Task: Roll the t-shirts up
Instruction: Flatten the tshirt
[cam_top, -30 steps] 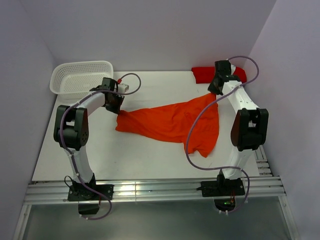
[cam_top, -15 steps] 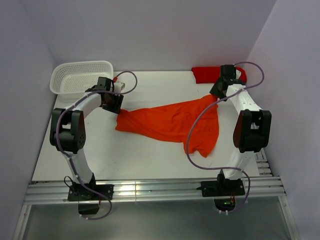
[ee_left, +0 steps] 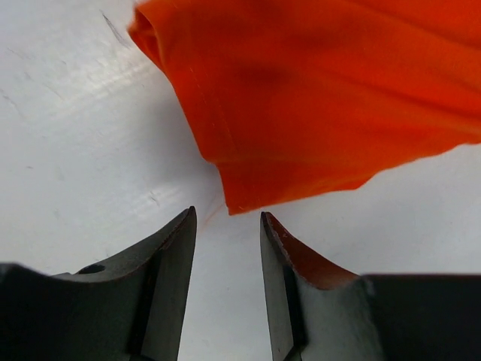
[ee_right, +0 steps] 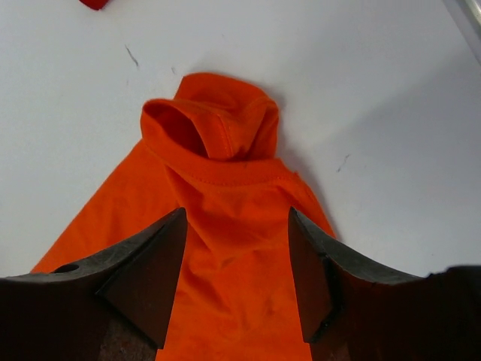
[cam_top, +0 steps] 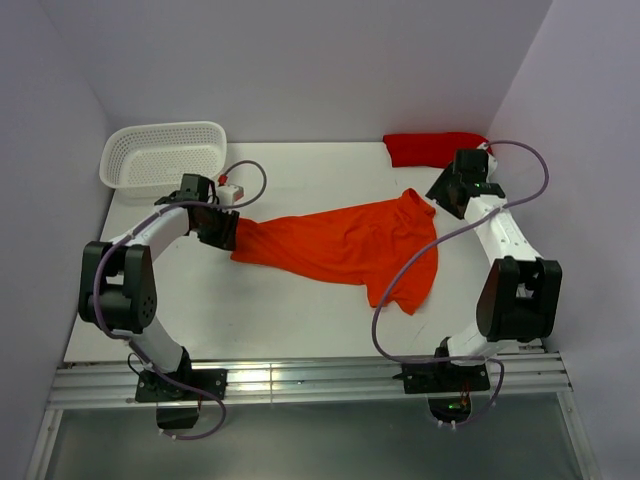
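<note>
The bright orange t-shirt lies crumpled and stretched across the middle of the table. The darker red t-shirt sits bunched at the back right. My left gripper is at the orange shirt's left corner. In the left wrist view it is open, with that corner just ahead of its tips and bare table between them. My right gripper hovers by the shirt's right end. In the right wrist view it stands wide open above the cloth, and the collar lies beyond its tips, loose.
A white mesh basket stands at the back left, behind the left arm. Purple walls close in the table on three sides. A metal rail runs along the near edge. A scrap of the red shirt shows at the top of the right wrist view.
Both grippers went from shut on the orange shirt's ends to open and let it go. The cloth settled on the table. Both arms drew back outward, and the right one came nearer.
</note>
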`<move>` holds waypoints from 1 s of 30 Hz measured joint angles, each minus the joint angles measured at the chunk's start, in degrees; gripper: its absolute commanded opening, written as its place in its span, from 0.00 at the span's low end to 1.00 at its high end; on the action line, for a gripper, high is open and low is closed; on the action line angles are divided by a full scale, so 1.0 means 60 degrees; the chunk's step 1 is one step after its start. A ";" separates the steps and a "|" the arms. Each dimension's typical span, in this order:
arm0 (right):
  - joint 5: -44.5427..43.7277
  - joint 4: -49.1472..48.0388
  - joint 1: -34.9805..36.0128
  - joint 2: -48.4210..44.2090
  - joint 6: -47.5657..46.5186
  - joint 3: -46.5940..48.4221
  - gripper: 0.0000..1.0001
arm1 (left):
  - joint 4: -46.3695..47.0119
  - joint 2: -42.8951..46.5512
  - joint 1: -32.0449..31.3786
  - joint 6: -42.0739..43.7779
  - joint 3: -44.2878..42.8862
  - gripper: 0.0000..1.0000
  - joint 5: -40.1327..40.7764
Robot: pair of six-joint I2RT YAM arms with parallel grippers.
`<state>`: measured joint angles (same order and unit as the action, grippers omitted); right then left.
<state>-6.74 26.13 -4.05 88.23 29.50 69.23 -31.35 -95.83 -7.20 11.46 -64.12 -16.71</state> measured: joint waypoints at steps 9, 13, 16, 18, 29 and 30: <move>0.0313 -0.0415 -0.0004 -0.0965 0.0189 -0.1548 0.63 | 0.0124 -0.0007 0.0000 -0.0062 0.0426 0.45 -0.0503; 0.0321 -0.0586 0.0000 -0.1075 0.0193 -0.1869 0.63 | 0.0197 -0.0142 0.0000 -0.0117 0.0426 0.45 -0.0521; 0.0321 -0.0703 0.0000 -0.1086 0.0193 -0.2109 0.62 | 0.0251 -0.0259 0.0000 -0.0138 0.0444 0.45 -0.0528; 0.0324 -0.0736 -0.0004 -0.1122 0.0197 -0.2251 0.63 | 0.0288 -0.0317 0.0000 -0.0146 0.0466 0.45 -0.0532; 0.0321 -0.0852 -0.0018 -0.1479 0.0197 -0.2554 0.63 | 0.0404 -0.0554 -0.0004 -0.0291 0.0499 0.36 -0.0678; 0.0321 -0.0856 -0.0022 -0.1486 0.0197 -0.2561 0.63 | 0.0423 -0.0579 -0.0004 -0.0321 0.0499 0.33 -0.0681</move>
<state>-4.82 20.99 -4.19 79.31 30.68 53.87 -28.82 -99.31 -7.22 9.54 -61.12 -20.80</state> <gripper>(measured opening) 0.625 0.374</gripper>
